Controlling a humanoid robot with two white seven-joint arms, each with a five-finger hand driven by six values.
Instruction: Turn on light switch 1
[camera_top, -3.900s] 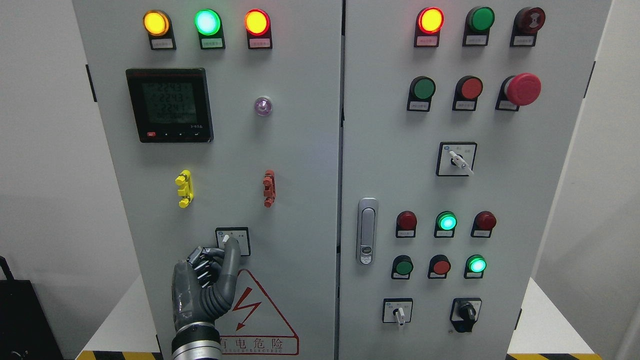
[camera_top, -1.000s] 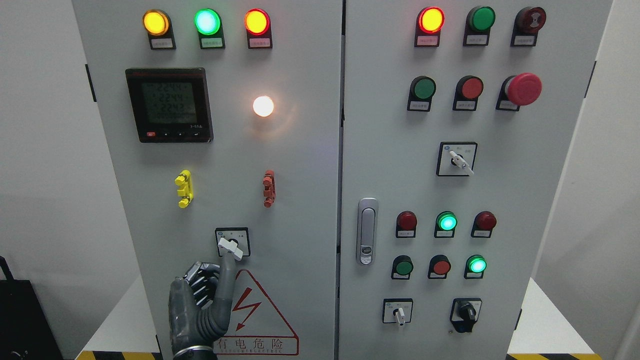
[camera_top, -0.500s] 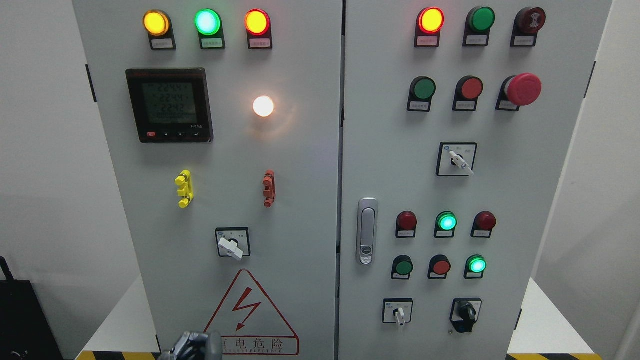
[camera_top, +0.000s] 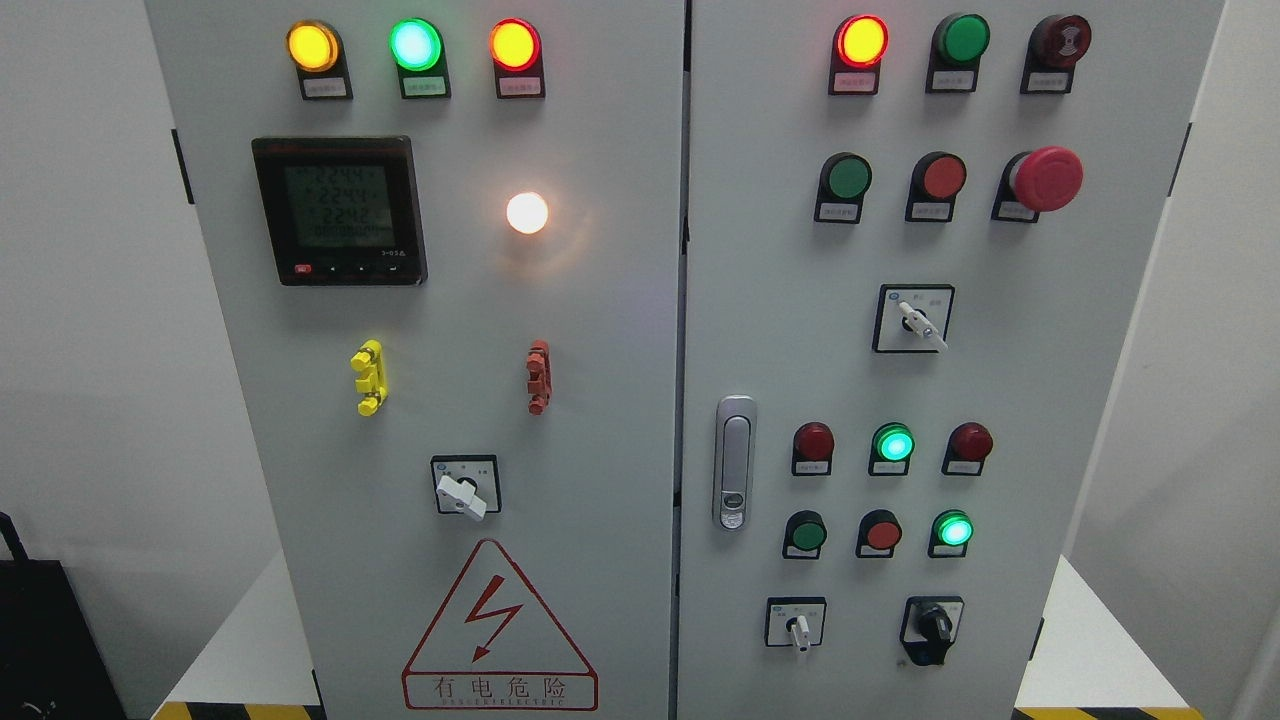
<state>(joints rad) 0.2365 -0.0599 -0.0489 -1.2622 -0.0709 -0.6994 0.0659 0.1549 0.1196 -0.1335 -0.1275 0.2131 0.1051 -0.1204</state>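
Cabinet: a grey two-door electrical cabinet (camera_top: 600, 400) is seen head-on, filling the view from the robot's head camera.
Light switch 1: a white rotary selector (camera_top: 461, 494) is set in a black-framed plate low on the left door, just above the warning triangle — its handle is turned so that the long end points down and to the right.
Lamp: the round lamp (camera_top: 526, 212) on the left door, right of the meter, is lit warm white, and a glow is cast on the panel around it.
Meter: a black digital meter (camera_top: 339, 211) is mounted at the upper left, with rows of digits shown on its screen.
Top row, left door: amber (camera_top: 312, 46), green (camera_top: 415, 44) and red-ringed (camera_top: 514, 45) indicators are all lit.
Clips: a yellow clip (camera_top: 368, 377) and a red clip (camera_top: 538, 376) are fixed midway down the left door, well apart.
Warning sign: a red triangle with a lightning bolt (camera_top: 498, 625) is placed at the foot of the left door.
Right door: a metal handle (camera_top: 735, 462), an emergency-stop mushroom button (camera_top: 1047, 179) and further lamps and selectors are carried here.
Hands: neither robot hand is caught in the frame — the state of the fingers cannot be told.
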